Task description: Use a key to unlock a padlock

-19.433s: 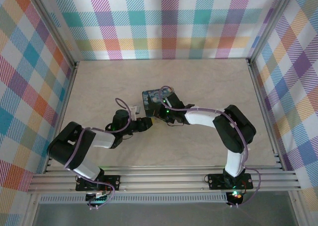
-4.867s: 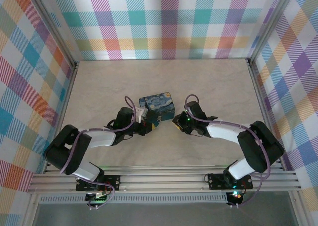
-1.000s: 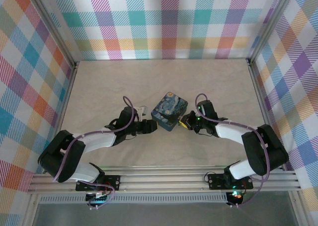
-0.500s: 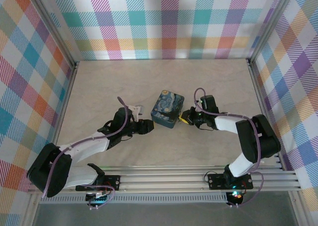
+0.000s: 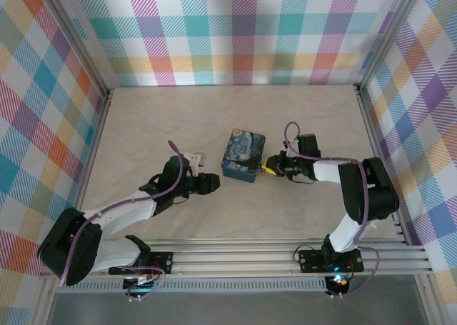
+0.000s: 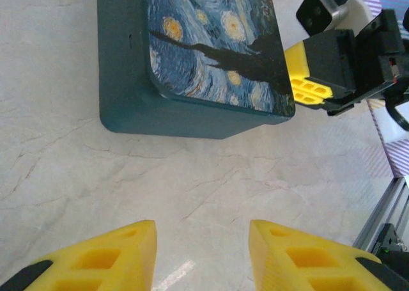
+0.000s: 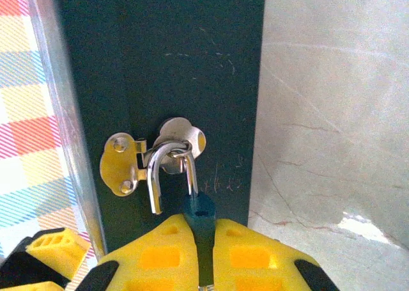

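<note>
Near the middle of the pale marbled bench, you have the dark blue-green rectangular tin printed with a swirling night sky, lying flat with its painted lid facing up. Its long sides run roughly from 12 to 6 o'clock in the overhead view.

Your right pincer is at the tin's 4 o'clock side, pressed close to the side wall. In the right wrist view its yellow pads are clamped on the tiny blue-bodied padlock with a silvery shackle. The blue body is squeezed in the narrow slot between them. The padlock hangs on the tin's dark side wall, at 6 o'clock from the small silvery hasp plate. Its shackle is threaded through the hasp's loop. One leg of the shackle runs into the blue body. The other leg ends bare just beside the body, outside it.

Your left pincer sits at about 7 o'clock from the tin, near it but not touching. In the left wrist view its yellow fingers are spread apart with only bare bench between them. The tin lies ahead at 12 o'clock, and the right pincer touches the tin's far corner at 2 o'clock.
</note>
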Motion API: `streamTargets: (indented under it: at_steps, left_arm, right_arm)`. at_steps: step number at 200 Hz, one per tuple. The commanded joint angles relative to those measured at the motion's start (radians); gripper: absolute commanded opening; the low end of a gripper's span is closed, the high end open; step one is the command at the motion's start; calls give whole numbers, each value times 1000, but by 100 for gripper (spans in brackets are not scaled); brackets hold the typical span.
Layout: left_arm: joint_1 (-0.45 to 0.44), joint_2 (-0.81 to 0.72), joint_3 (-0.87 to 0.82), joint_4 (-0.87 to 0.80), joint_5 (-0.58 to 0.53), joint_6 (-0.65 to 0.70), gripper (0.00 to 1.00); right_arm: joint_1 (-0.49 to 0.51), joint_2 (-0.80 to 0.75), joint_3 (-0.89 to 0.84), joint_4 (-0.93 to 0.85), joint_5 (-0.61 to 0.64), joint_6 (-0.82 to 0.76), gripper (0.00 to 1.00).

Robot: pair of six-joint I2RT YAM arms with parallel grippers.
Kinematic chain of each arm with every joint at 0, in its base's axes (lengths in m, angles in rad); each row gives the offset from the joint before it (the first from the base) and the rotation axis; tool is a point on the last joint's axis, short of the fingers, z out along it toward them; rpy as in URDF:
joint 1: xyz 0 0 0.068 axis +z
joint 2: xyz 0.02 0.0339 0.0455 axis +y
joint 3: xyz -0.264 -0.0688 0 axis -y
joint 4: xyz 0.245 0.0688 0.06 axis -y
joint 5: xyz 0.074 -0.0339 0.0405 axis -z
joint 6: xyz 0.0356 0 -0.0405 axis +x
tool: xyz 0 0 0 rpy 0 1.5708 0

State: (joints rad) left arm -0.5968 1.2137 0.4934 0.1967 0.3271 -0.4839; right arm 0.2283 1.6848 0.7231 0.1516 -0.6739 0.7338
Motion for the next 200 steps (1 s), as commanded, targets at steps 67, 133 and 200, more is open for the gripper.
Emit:
streamTargets:
  at_steps: [67,133,200]
  left_arm:
    - [8,-1,25,-44,-18,42,41]
    - [8,18,47,-49,-10,42,41]
    - [5,145,25,135,57,-64,39]
  right_arm:
    - [-6,-144,171,-530,202,-345,0]
    - [-2,-84,191,-572,-19,-284,0]
    - [39,-51,103,-484,-108,-275,0]
